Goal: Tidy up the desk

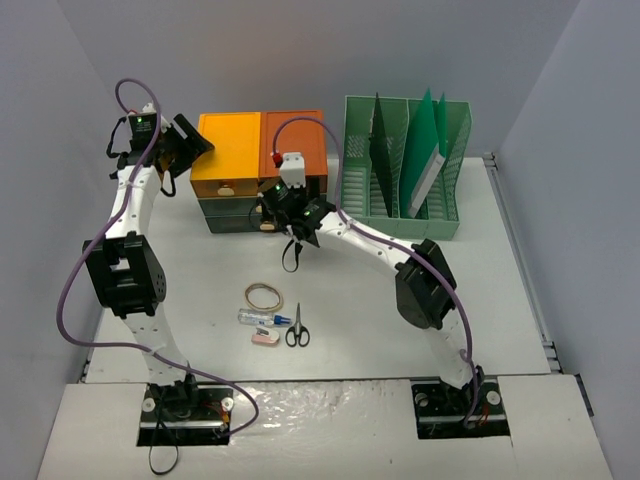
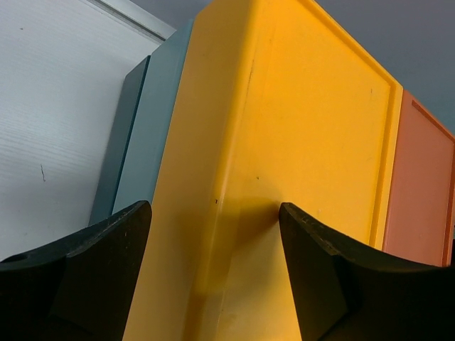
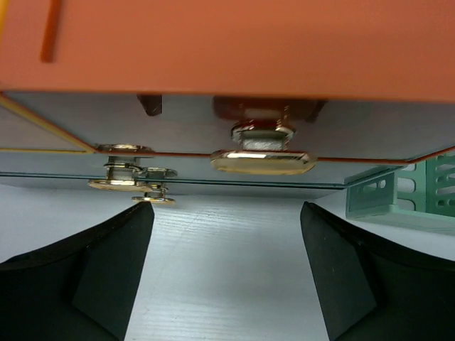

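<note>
**First:** Your left tool is at the left corner of the drawer unit. Its fingers are spread, one on each side of the yellow edge, and it pinches nothing. Why there?

**Second:** I think you placed it as a brace, so the unit does not slide when a drawer is pulled. Whether it really touches the plastic, I cannot tell.

**First:** And your right tool?

**Second:** It is well above the table, in front of the orange drawer, also spread and holding nothing. The gold handle is just ahead of the fingers, apart from them. You seem to aim at it, to open that drawer.

**First:** Where is the surface?

**Second:** Under everything, from your arm bases to the back wall. The unit stands at its back, with the green rack just beside it on the right. Near the middle, a rubber band and scissors lie close together. My guess is that you want the drawer open for them.
</note>
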`<state>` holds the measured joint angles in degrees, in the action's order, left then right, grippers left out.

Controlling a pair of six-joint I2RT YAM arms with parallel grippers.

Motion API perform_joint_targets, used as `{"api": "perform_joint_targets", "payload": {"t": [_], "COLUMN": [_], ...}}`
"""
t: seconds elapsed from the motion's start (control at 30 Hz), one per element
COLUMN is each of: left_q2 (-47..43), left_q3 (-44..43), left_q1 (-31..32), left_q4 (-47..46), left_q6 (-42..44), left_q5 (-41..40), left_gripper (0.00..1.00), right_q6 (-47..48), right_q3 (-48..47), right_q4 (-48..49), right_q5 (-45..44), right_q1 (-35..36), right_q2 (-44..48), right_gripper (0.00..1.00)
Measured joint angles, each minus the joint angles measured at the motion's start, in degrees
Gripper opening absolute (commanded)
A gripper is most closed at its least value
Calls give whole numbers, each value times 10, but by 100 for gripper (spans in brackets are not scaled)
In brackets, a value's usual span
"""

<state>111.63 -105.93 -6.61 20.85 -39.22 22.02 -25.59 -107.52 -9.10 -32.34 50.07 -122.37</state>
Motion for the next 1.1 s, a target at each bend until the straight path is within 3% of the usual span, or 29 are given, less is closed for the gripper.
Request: {"api": "perform_joint_targets", "payload": {"t": [0.1,0.5,0.8,0.93,1.1], "left_q2": [0,0,0,0,0], "left_q3": [0,0,0,0,0], "left_q1": [0,0,0,0,0], "left_q4": [1,2,1,1,2], "left_q6": [0,1,3,3,3], "left_q5": [2,5,7,9,10], "left_gripper": [68,68,64,64,62], "right_q6": [18,92,114,118,120], "right_q3": [17,19,19,19,19], "right_q4": [31,109,118,124,129], "right_q5": [-35,-166,-186,-171,-149], "right_q1": [17,42,20,16,14], "right_q2": [0,0,0,-1,-1], "right_gripper": [70,68,59,49,17]}}
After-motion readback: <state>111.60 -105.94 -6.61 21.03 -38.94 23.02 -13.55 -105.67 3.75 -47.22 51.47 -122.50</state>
